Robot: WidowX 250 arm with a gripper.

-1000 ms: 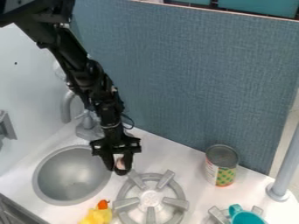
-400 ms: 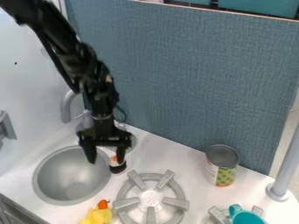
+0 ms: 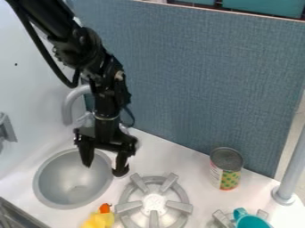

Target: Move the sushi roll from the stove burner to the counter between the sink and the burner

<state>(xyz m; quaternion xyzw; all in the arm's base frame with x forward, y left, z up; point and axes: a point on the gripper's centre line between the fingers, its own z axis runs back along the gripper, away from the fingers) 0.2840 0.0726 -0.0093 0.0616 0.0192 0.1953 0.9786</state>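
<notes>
- Black, at left: saw the claw (image 3: pixel 104 168) spread wide, with one finger over the sink (image 3: pixel 38 182) and the other just past its right rim.
- Found a small dark object (image 3: pixel 121 172) at the right-hand fingertip, mostly hidden; could not tell whether touching or just behind. Saw nothing held between the fingers.
- Noted a grey, curved faucet (image 3: pixel 68 109) on the sink's far side, partly behind the arm.
- Saw a round grey burner (image 3: pixel 183 188) right of the sink, on the white surface (image 3: pixel 193 162).
- Found a yellow lumpy thing with a small orange piece on top near the burner's left side.
- Spotted an upright can (image 3: pixel 226 170) farther right, by the blue-grey panel (image 3: pixel 196 80).
- Saw a teal cup (image 3: pixel 250 221) at near right, and a grey pole (image 3: pixel 290 173) beyond.
</notes>
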